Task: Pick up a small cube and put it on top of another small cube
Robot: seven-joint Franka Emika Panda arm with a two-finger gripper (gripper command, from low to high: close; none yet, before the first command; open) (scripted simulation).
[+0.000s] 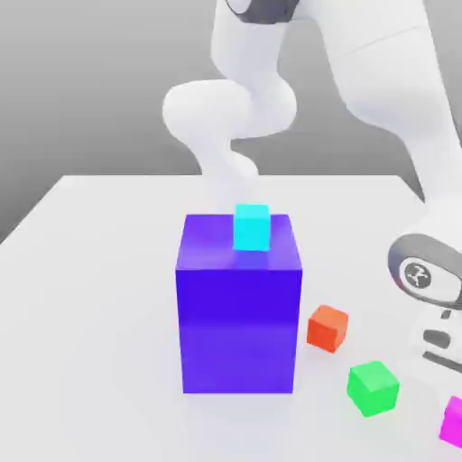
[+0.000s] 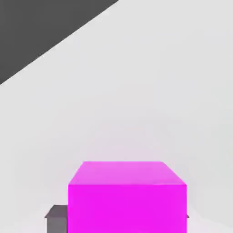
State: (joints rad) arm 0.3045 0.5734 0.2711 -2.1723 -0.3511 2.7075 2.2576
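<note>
A tall, glossy blue block (image 1: pixel 239 302) stands mid-tabletop (image 1: pixel 90 271) in the exterior view, with a small cyan cube (image 1: pixel 252 226) resting on its top face near the middle. To the exterior view's right of the block sit a small orange cube (image 1: pixel 327 328), then a small green cube (image 1: pixel 374 388) nearer the camera, each apart from the others. At the far right edge is a small magenta cube (image 1: pixel 454 420), cut off by the frame.

That magenta cube (image 2: pixel 127 198) is what the coming move turns on: in the hand view it sits at the pincer, close up and squared to the camera, with a grey fingertip (image 2: pixel 57 217) just beside one flank. Whether the pincer is released or already clenched on the cube I cannot tell.

The white arm (image 1: pixel 397 81) arches over from behind the block, its wrist (image 1: pixel 424 275) dropped low at the exterior view's right, above the magenta cube. So I cannot judge whether the grasp is done and the magenta cube already lifted.
</note>
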